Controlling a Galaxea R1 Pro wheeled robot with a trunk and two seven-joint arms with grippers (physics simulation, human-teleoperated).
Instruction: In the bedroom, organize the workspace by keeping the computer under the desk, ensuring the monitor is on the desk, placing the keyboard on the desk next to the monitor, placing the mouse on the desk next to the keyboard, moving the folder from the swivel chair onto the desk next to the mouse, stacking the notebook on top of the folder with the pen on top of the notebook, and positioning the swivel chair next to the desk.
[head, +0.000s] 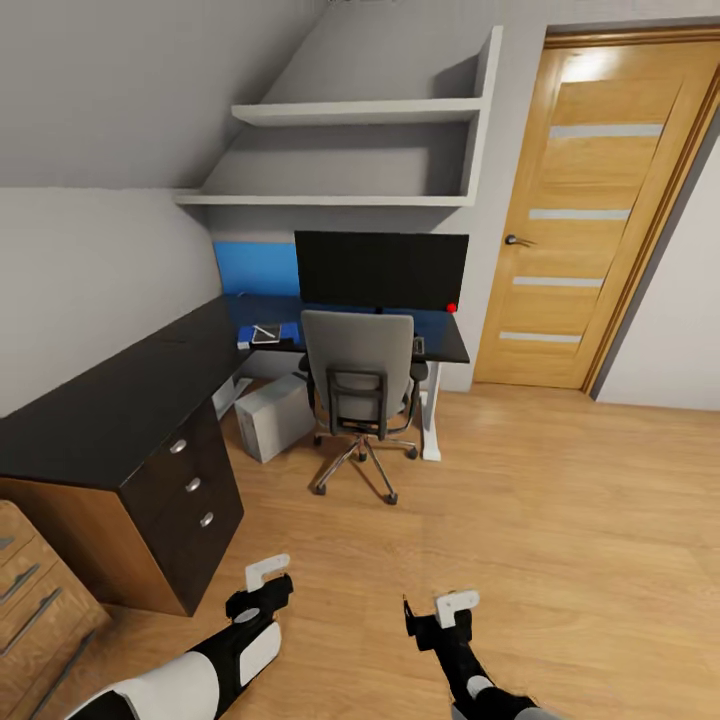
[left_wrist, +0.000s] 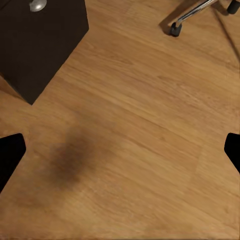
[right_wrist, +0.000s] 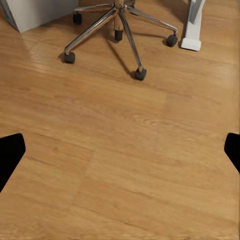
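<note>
Apparently most of the layout is done: monitor stands on the desk; notebook lies on the blue folder at the desk's inner corner; computer sits on the floor under the desk; swivel chair is drawn up to it, hiding most of the keyboard. Mouse and pen: cannot tell. Left gripper and right gripper hang spread apart, empty, low over the floor. Right wrist view adds the chair's chrome base and casters.

The swivel chair sits mid-frame before the desk; the monitor stands behind it, the computer lower left, the door upper right
</note>
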